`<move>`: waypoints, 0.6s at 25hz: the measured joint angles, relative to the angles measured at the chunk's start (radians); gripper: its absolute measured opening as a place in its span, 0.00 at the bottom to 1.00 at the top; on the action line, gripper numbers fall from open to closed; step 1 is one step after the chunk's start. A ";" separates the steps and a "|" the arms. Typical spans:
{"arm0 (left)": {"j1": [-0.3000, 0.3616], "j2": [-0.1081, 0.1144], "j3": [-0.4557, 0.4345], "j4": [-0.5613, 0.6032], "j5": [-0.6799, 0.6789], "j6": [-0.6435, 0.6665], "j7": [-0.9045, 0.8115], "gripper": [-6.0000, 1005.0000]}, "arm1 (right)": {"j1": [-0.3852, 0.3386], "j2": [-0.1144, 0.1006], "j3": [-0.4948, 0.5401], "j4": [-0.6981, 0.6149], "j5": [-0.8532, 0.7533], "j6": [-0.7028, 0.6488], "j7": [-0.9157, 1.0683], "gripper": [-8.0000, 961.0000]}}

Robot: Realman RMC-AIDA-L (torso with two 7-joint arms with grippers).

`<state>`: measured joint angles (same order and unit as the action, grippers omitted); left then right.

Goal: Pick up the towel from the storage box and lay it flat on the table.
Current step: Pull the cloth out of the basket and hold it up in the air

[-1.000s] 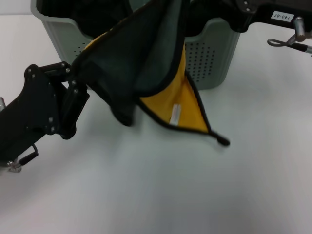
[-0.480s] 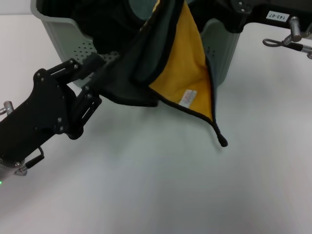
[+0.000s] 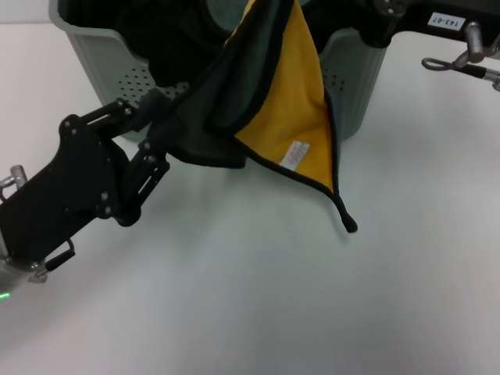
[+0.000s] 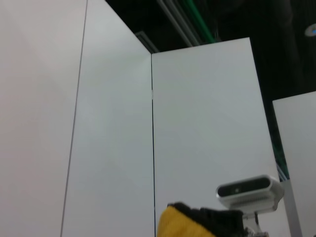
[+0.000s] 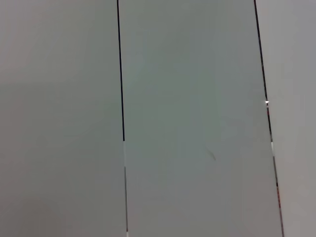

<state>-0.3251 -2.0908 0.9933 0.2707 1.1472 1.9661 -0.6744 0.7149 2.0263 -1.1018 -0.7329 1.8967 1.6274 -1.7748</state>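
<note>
Since the earlier frames the left gripper [image 3: 156, 133] has moved down and inward toward the storage box [image 3: 351, 86], dragging its end of the towel [image 3: 266, 101] with it. What was a wide drape with the yellow face low down is now a tighter fold: yellow face out, white label [image 3: 294, 154] just above the lower edge, black-trimmed corner hanging to a point over the table [image 3: 312, 297], a bit further in than before.

Left gripper: fingers partly open at the towel's dark green edge, at the box's front wall. Cloth bunches directly at the fingertips and runs up and away from them to the right.

Right gripper [image 3: 375, 16]: at the top of the head view, above the box's right side. The towel's upper end rises toward it, but the fingers are out of frame, so I can't tell their state, though it likely has the cloth.

Towel position: suspended between the two grippers, mostly in front of and over the box's dipped rim. Can't tell if the hanging tip touches the table.

Box interior behind the towel is dark, contents unclear.

Left wrist view: white wall panels, a dark ceiling with pipes, a small white camera [image 4: 249, 190], and a yellow towel edge with dark trim [image 4: 185, 224]. Right wrist view: blank panels only.
</note>
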 joint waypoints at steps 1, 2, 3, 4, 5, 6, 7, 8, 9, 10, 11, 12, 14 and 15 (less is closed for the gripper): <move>-0.001 0.000 0.000 -0.001 0.002 -0.005 0.000 0.25 | 0.000 0.000 0.000 0.000 0.004 0.000 0.000 0.02; -0.001 0.000 0.001 -0.002 0.003 -0.010 0.002 0.24 | 0.001 0.000 0.000 0.000 0.007 0.000 0.000 0.02; 0.000 -0.001 0.001 -0.002 0.002 -0.011 0.007 0.24 | 0.001 -0.001 0.000 0.000 0.008 0.000 0.000 0.02; 0.003 -0.001 0.000 -0.003 -0.001 -0.012 0.014 0.24 | 0.001 -0.001 0.000 0.000 0.009 0.000 0.000 0.02; 0.005 -0.002 -0.001 -0.003 -0.003 -0.012 0.019 0.24 | 0.001 -0.001 0.000 0.000 0.009 -0.002 0.000 0.02; 0.007 -0.002 -0.003 -0.003 -0.007 -0.012 0.024 0.24 | 0.001 -0.001 0.000 0.000 0.009 -0.003 -0.001 0.02; 0.008 -0.002 -0.004 -0.003 -0.009 -0.012 0.026 0.24 | 0.001 -0.001 0.000 0.000 0.009 -0.006 -0.001 0.02; 0.009 -0.002 -0.005 -0.004 -0.010 -0.011 0.026 0.24 | 0.001 -0.001 0.000 0.000 0.009 -0.008 -0.001 0.02; 0.009 -0.002 -0.006 -0.004 -0.011 -0.011 0.026 0.24 | 0.001 -0.001 0.000 0.000 0.009 -0.009 -0.001 0.02; 0.009 -0.001 -0.008 -0.004 -0.012 -0.010 0.025 0.24 | 0.001 -0.002 0.000 0.000 0.010 -0.010 -0.001 0.02; 0.009 -0.001 -0.010 -0.004 -0.014 -0.009 0.023 0.23 | 0.001 -0.002 0.000 0.000 0.010 -0.010 -0.001 0.02; 0.009 -0.001 -0.011 -0.004 -0.015 -0.008 0.023 0.22 | 0.002 -0.002 0.000 0.000 0.010 -0.011 -0.001 0.02; 0.009 -0.001 -0.011 -0.004 -0.018 -0.007 0.023 0.20 | 0.002 -0.002 0.000 0.001 0.009 -0.012 -0.001 0.02; 0.009 0.000 -0.011 -0.004 -0.019 -0.006 0.022 0.19 | 0.003 -0.002 0.000 0.003 0.009 -0.013 -0.001 0.02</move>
<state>-0.3159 -2.0912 0.9821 0.2669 1.1280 1.9601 -0.6519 0.7178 2.0247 -1.1013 -0.7297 1.9054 1.6144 -1.7762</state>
